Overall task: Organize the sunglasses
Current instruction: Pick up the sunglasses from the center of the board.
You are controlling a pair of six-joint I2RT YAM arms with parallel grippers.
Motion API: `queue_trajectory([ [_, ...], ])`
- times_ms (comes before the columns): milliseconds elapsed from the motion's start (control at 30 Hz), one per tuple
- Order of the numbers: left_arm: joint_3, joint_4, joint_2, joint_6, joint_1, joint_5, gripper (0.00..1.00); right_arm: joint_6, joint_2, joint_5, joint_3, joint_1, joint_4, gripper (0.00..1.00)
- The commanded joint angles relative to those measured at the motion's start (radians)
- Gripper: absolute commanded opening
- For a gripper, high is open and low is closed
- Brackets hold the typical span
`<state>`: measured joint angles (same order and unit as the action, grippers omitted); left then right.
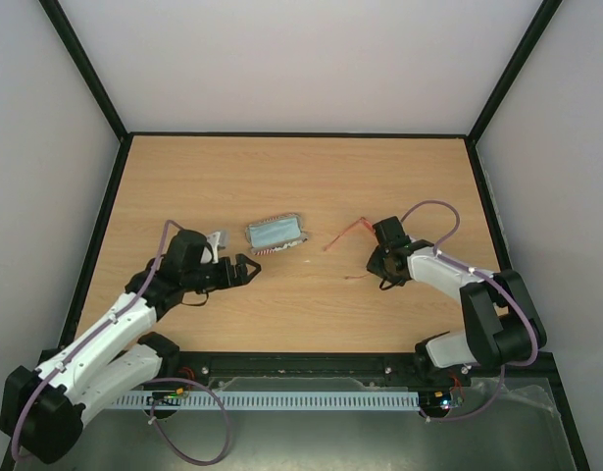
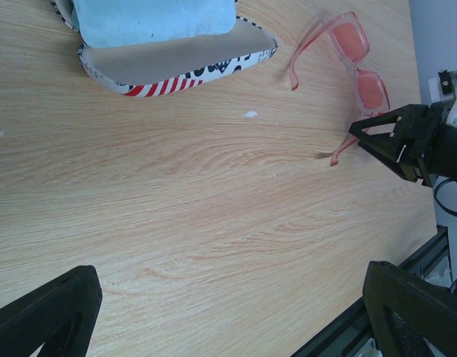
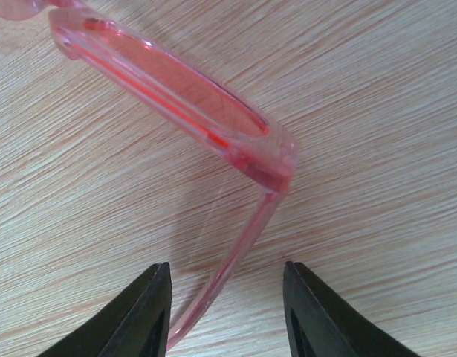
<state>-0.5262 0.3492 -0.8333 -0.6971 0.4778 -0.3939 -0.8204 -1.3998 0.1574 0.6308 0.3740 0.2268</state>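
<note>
The sunglasses (image 1: 346,235), thin and translucent red-orange, lie unfolded on the wooden table, right of centre. My right gripper (image 1: 384,266) is down at their near end. In the right wrist view its jaws (image 3: 227,312) stand apart astride one temple arm (image 3: 235,260), which runs close to the left finger (image 3: 143,316); a gap remains on the right side. The lenses (image 3: 176,89) lie just beyond. My left gripper (image 1: 244,270) hovers open and empty left of centre; its fingers (image 2: 46,312) frame bare wood. From there the sunglasses (image 2: 354,63) and the right gripper (image 2: 395,141) show at the upper right.
An oblong case (image 1: 272,247) with flag print lies open at the table's middle, a light blue cloth (image 1: 277,232) resting in it; both show in the left wrist view, case (image 2: 169,82) and cloth (image 2: 154,18). Black rails edge the table.
</note>
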Motion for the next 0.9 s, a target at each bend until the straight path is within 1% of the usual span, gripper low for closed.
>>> queue_trajectory([
  [0,-0.008,-0.020,-0.025,0.023,0.005,-0.027,0.99,-0.024,-0.019,-0.031,-0.034,0.002,0.036,0.40],
  [67,-0.009,-0.024,-0.021,0.024,0.005,-0.027,0.99,-0.021,-0.021,-0.022,-0.025,0.002,0.042,0.33],
  [233,-0.009,-0.019,-0.012,0.033,0.005,-0.041,0.99,0.014,-0.018,0.023,0.019,0.002,0.093,0.06],
  [267,-0.009,-0.016,-0.006,0.036,0.005,-0.042,0.99,0.021,-0.010,0.033,0.028,0.003,0.106,0.02],
  [400,-0.016,-0.005,0.028,0.041,0.007,-0.039,0.99,0.056,0.037,0.062,0.067,0.002,0.155,0.01],
  [533,-0.045,-0.009,0.022,0.036,0.011,-0.050,0.99,0.085,0.083,0.086,0.095,0.002,0.185,0.01],
  [733,-0.094,-0.032,-0.013,0.020,0.028,-0.066,0.99,0.112,0.142,0.065,0.115,0.003,0.198,0.01],
  [867,-0.113,-0.055,-0.040,0.008,0.079,-0.070,0.99,0.123,0.209,0.029,0.116,0.002,0.193,0.01],
])
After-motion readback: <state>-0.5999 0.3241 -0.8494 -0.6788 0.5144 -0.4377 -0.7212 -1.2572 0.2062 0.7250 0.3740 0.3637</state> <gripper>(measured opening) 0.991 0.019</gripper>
